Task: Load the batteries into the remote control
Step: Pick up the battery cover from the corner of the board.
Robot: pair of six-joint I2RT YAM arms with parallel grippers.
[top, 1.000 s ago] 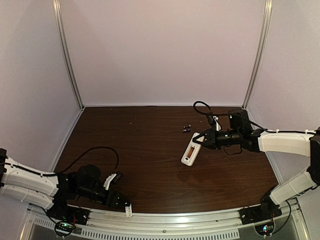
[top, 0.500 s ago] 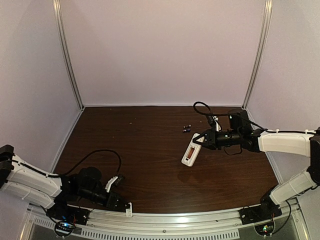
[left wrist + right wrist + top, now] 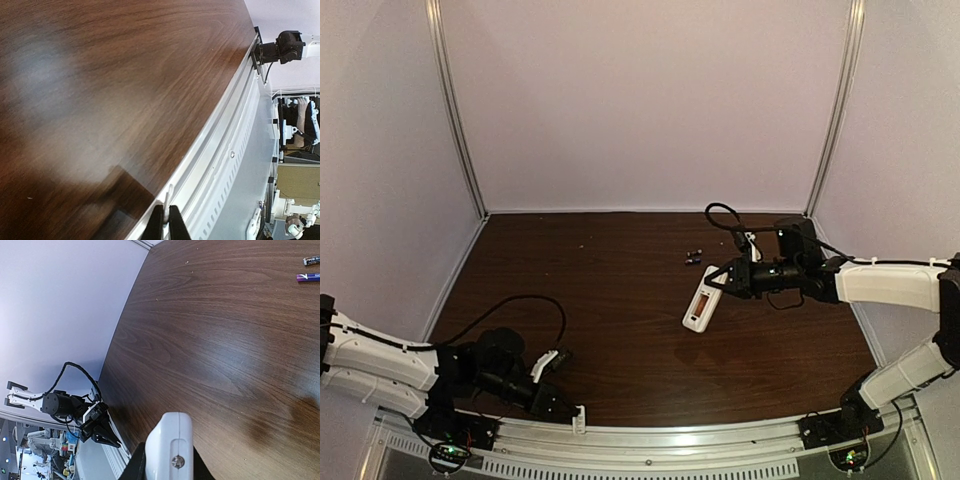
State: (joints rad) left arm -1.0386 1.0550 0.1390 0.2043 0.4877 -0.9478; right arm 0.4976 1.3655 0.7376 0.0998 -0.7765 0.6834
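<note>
- The right gripper [image 3: 724, 282] is clamped on one end of the remote control [image 3: 699, 300]. The rest of the white handset juts out toward the near left, over the right half of the table [image 3: 600, 300].
- The remote looks lifted a little off the wood, though I cannot tell for sure. Its upward face shows an orange-toned rectangle, and I cannot tell whether that is the screen or the open bay.
- The batteries [image 3: 695, 257] lie close together on the table just beyond the remote, toward the far side. Nothing is touching them.
- The left gripper [image 3: 165, 220] is at the near left edge, over the metal rail [image 3: 700, 432]. Its fingers are pressed together on a thin white piece that shows between them.
- Risk: the grip is on the end only, so a push on a battery could lever the remote around or slip it out.
- Risk: the batteries are slim and round, so a pinch off centre could roll them away.
- Risk: if the bay faces down, loading cannot start until the remote is turned over.
- Risk: the left arm has to cross the table, so its reach could crowd the right arm.
</note>
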